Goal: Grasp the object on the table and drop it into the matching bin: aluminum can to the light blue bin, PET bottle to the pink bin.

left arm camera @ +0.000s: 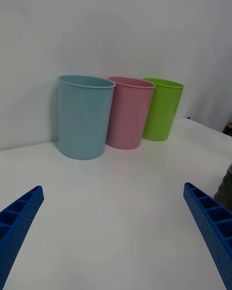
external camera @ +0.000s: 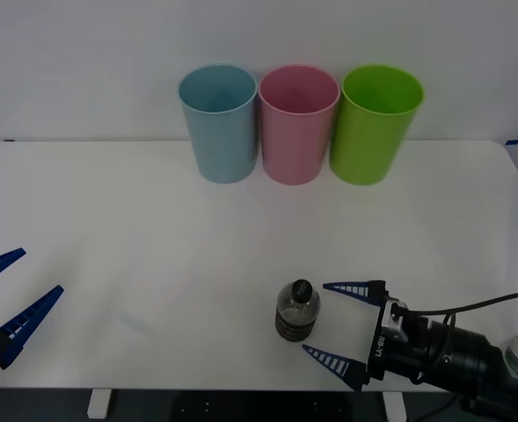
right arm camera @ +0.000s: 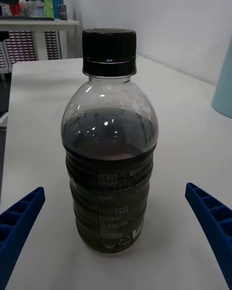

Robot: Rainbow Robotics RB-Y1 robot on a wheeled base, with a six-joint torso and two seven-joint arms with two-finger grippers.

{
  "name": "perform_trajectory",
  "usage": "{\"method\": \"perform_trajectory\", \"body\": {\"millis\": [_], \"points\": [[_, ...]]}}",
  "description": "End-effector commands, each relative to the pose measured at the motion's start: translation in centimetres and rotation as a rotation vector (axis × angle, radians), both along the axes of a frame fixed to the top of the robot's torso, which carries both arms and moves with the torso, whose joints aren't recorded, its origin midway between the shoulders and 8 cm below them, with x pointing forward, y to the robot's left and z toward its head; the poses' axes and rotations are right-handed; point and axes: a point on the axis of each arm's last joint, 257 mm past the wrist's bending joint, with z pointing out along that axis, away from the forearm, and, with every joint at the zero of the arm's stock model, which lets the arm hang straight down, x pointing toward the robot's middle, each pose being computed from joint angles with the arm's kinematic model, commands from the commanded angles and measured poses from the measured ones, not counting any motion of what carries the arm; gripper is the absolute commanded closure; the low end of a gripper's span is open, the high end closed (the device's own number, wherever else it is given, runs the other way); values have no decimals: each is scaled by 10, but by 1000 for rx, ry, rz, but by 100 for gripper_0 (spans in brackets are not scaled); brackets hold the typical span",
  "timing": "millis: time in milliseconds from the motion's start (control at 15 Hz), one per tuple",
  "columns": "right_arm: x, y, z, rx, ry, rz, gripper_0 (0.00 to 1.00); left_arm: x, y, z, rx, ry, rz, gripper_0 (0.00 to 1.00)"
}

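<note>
Near the front edge of the desk (external camera: 153, 255), the right end effector (external camera: 339, 323) lies low with its blue fingers spread wide, just beside the upright PET bottle (external camera: 296, 309) but not touching it. The left end effector (external camera: 12, 286), also spread wide, waits at the near left edge. Farther back, the light blue bin (external camera: 219, 123), pink bin (external camera: 298, 123) and lime green bin (external camera: 377, 123) stand in a row.

A plain white wall (external camera: 83, 53) fills the upper frame behind the bench. In the right wrist view's upper left, a white shelf (right arm camera: 38, 25) holds cluttered colourful items.
</note>
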Motion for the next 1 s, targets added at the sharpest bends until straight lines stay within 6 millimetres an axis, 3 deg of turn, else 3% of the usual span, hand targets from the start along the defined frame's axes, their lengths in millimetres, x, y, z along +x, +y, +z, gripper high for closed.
{"method": "perform_trajectory", "body": {"millis": [67,467,933,1000], "points": [[9,15,-2,-3,-11,-22,0,0,0,0,0,0,0,0],[21,38,-7,-20,-11,-43,0,0,0,0,0,0,0,0],[26,41,-7,-21,-8,-60,0,0,0,0,0,0,0,0],[25,41,-8,-18,-3,-60,38,0,0,0,0,0,0,0]]}}
